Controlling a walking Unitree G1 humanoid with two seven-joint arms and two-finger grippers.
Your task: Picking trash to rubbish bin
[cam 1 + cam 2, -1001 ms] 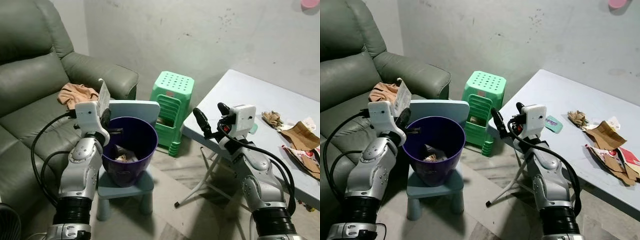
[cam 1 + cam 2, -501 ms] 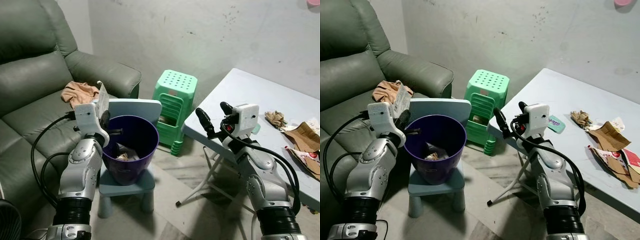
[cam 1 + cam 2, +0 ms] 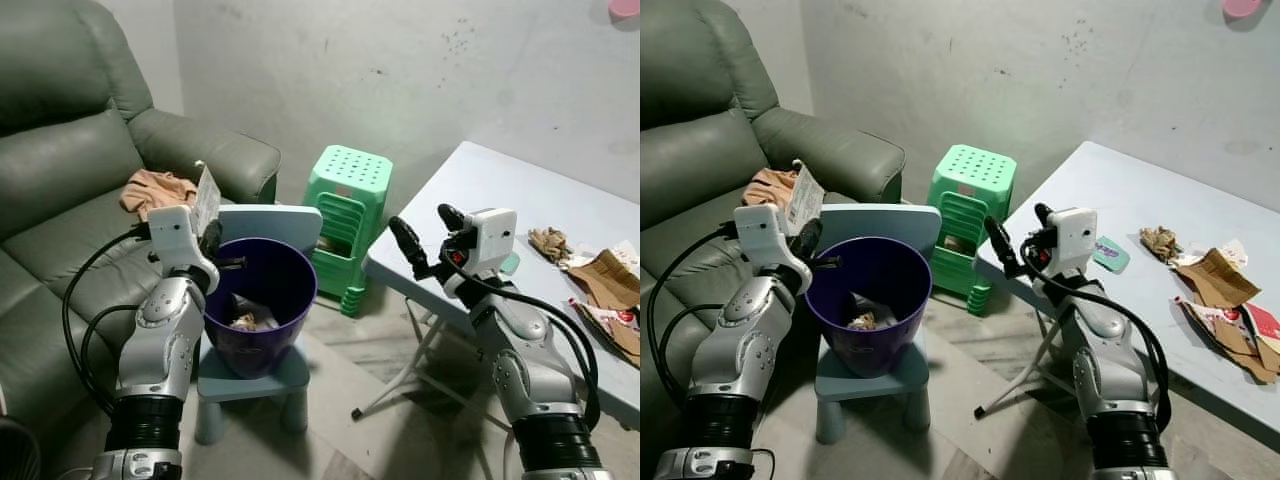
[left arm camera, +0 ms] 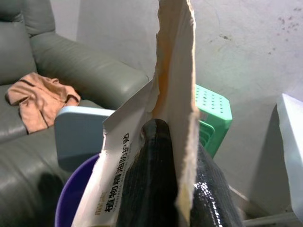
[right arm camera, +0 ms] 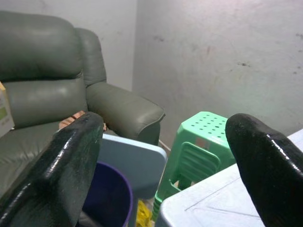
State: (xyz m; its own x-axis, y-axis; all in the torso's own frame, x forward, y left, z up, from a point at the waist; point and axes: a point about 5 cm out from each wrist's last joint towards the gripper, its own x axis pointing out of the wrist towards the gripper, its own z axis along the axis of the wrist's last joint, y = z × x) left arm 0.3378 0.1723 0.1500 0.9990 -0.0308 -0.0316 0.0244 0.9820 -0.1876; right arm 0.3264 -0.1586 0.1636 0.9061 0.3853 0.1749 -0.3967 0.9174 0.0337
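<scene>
From the head views the left gripper (image 3: 212, 232) pinches a torn cardboard piece (image 3: 206, 197) at the purple bin's (image 3: 262, 345) rim, the wrist view confirming that grip, the right gripper (image 5: 165, 161) spread empty; letting go seems next.

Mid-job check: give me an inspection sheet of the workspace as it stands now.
Surface: pale blue table at robot's right.
Job's things: purple bin on small blue chair, trash inside; torn paper packet held beside its rim.
Clutter: torn brown paper scraps on the table's far right.
Grippers: left pincer shut on packet; right pincer open, at table edge.
Cables: black cable loops along both arms.
Surroundings: green sofa with tan cloth, green stool.
</scene>
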